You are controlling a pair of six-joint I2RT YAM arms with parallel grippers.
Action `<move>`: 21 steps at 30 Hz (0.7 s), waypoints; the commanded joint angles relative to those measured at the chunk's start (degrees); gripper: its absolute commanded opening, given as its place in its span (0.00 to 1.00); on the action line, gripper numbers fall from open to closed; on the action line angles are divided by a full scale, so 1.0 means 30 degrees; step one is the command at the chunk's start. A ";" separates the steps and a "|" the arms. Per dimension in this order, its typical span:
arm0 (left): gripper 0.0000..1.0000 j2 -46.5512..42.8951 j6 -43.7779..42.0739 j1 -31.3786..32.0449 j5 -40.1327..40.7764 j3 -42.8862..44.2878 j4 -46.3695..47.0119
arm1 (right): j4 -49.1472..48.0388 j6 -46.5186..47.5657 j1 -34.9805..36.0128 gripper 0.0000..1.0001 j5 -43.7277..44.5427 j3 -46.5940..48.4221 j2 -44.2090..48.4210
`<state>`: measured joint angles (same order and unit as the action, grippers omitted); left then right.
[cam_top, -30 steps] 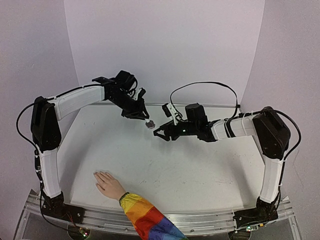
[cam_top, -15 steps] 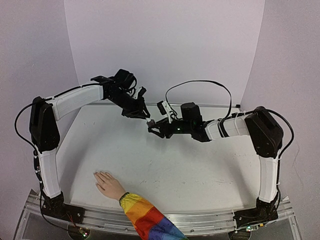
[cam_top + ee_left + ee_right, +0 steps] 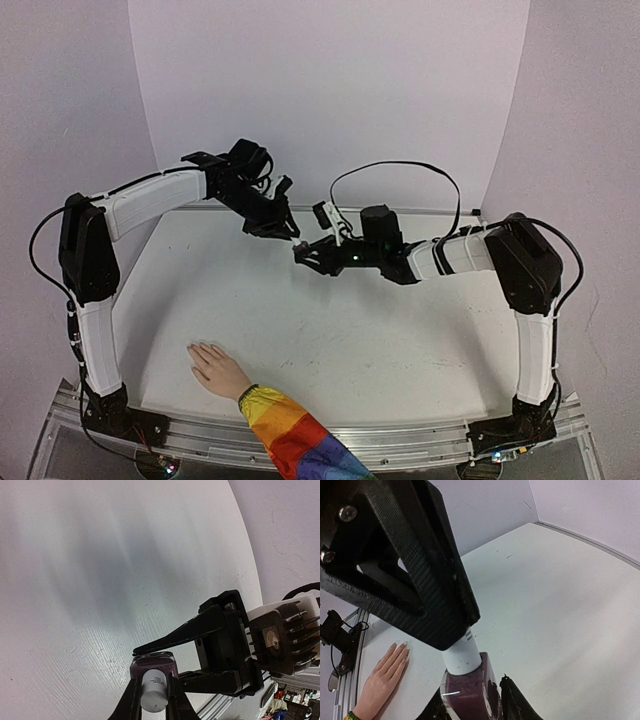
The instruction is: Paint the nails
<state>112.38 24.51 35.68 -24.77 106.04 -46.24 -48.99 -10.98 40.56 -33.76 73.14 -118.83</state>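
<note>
My left gripper (image 3: pixel 292 238) is shut on the white cap (image 3: pixel 154 692) of a small dark purple polish bottle (image 3: pixel 152 664) and holds it above the table's back middle. My right gripper (image 3: pixel 303 254) is open, its jaws standing close on either side of the bottle's glass body (image 3: pixel 465 695); a thin gap shows beside one of its fingers (image 3: pixel 512 702). The pale beige hand (image 3: pixel 215 368) with a rainbow-striped sleeve (image 3: pixel 295 440) lies flat at the near left. Its nails (image 3: pixel 402 644) look pale in the right wrist view.
The white table (image 3: pixel 400 330) is ringed by lilac walls. An aluminium rail (image 3: pixel 420 450) runs along the near edge between the arm bases. A black cable (image 3: pixel 400 168) loops over the right arm.
My right gripper has moved left, from beside the bottle to around its body. My left gripper has held still with the cap in it. The hand has not moved.
</note>
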 commanded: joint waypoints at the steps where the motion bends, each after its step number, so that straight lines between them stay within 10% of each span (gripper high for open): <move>1: 0.00 -0.0802 0.0065 0.0030 -0.0474 0.0219 0.0442 | -0.1452 -0.0198 0.0187 0.33 -0.0852 0.1096 -0.0084; 8: 0.00 -0.0840 0.0062 0.0030 -0.0494 0.0104 0.0442 | -0.1451 -0.0234 0.0192 0.32 -0.0919 0.1215 -0.0206; 17: 0.01 -0.1183 -0.0115 0.0059 -0.0540 0.0176 0.0427 | -0.1452 -0.0363 0.0280 0.00 -0.0903 0.0887 0.0131; 21: 0.36 -0.2076 -0.0684 0.0059 -0.0735 -0.0425 0.0767 | -0.1565 -0.0849 0.0280 0.00 -0.0759 -0.0009 0.1378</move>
<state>112.01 24.56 35.55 -25.50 105.75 -46.37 -49.80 -11.68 41.10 -35.42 74.26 -119.09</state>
